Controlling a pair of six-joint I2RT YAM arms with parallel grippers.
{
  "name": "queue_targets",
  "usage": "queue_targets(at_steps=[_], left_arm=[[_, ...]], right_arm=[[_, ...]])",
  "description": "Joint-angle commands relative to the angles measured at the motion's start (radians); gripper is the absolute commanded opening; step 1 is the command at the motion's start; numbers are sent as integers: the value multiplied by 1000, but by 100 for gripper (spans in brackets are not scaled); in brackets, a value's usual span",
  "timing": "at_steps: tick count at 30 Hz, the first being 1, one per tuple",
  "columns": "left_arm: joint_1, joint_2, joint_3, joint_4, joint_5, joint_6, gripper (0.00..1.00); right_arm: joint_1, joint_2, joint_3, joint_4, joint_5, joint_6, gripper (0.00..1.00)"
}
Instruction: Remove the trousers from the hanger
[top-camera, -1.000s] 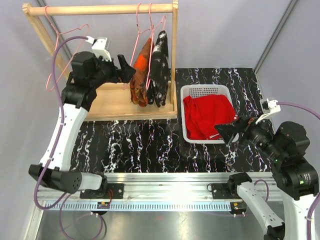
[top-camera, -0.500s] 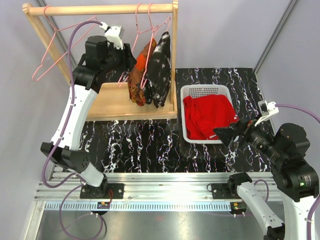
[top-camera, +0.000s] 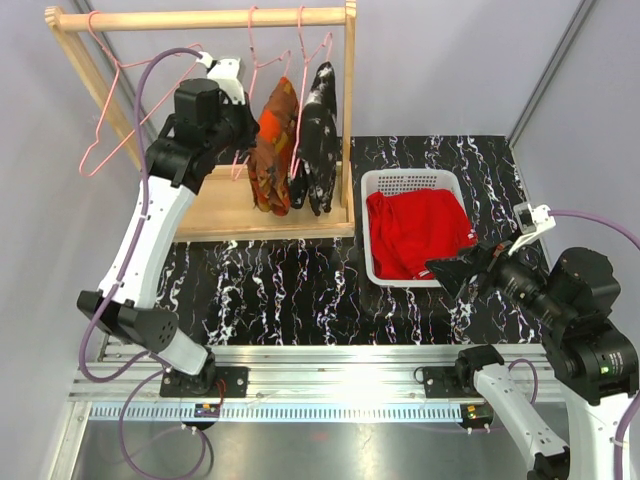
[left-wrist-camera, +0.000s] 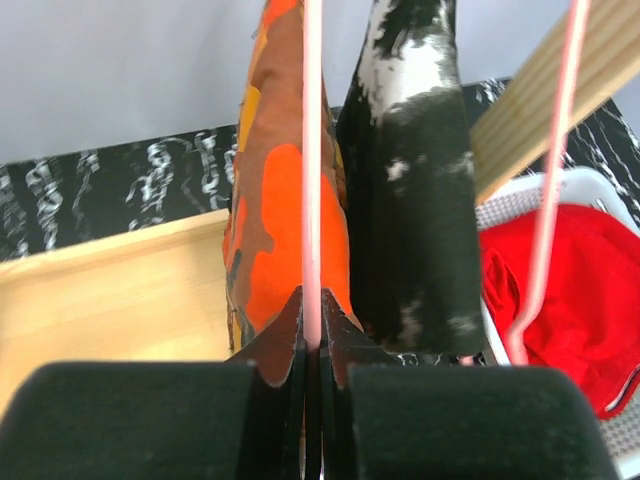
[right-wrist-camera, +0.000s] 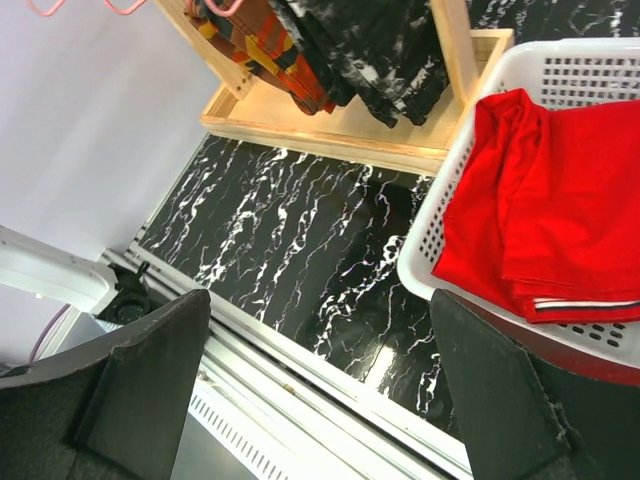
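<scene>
Orange-brown trousers (top-camera: 272, 145) and black-white trousers (top-camera: 320, 135) hang long-axis vertical on the rack (top-camera: 200, 18), red trousers (top-camera: 415, 232) lie folded in basket (top-camera: 410, 176); left gripper (left-wrist-camera: 312, 340) clamped on pink hanger wire (left-wrist-camera: 312, 150), right gripper (top-camera: 455, 268) spread wide, empty.

L gripper (left-wrist-camera: 312, 335) has shifted level since 1 s ago. It was beside the orange-brown trousers (top-camera: 272, 140); now it's at the same height, twd 12 o'clock, fingers pinched on the pink hanger (left-wrist-camera: 312, 150) wire. L arm stands steeper w/ it. Pink hanger + orange-brown trousers have slid along the rail (top-camera: 200, 18) twd 9 o'clock, so the hook, earlier tight by the black trousers (top-camera: 320, 130), now sits apart. The cloth has turned, showing a broader face to top cam. Empty hanger (top-camera: 118, 66) at the rail's 9 o'clock end swung out, then partway back. R gripper (top-camera: 452, 270) crept slightly twd 6 o'clock.
</scene>
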Motion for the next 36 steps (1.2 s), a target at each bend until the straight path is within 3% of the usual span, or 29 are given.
queue_targets(at_steps=[1, 8, 13, 18, 20, 22, 24, 26, 27, 29, 31, 36], left_arm=[[11, -115, -2, 215, -109, -67, 0], [11, -93, 124, 197, -109, -86, 0], [11, -119, 144, 202, -136, -81, 0], [11, -150, 150, 141, -186, -101, 0], [11, -182, 143, 107, -212, -129, 0], [11, -216, 108, 62, -232, -156, 0], [11, -291, 63, 48, -239, -170, 0], [11, -337, 8, 41, -223, -201, 0], [11, -364, 5, 6, -218, -211, 0], [9, -395, -29, -13, -177, -248, 0], [8, -444, -63, -12, -161, -286, 0], [5, -546, -175, 53, -110, -340, 0]], right_arm=[[1, -13, 12, 37, -65, -19, 99], [1, -19, -35, 181, -137, 26, 99], [1, -21, -136, 434, -185, 119, 100], [1, 97, -156, 668, -364, 139, 99], [1, 163, -159, 775, -371, 159, 100], [10, 215, -101, 773, -342, 135, 100], [37, 301, -7, 711, -267, 65, 99], [170, 395, 110, 588, -152, -23, 100], [247, 429, 149, 548, 7, -129, 99], [430, 528, 243, 486, 159, -202, 99], [519, 585, 261, 514, 301, -242, 99], [873, 647, 177, 785, 647, -388, 99]])
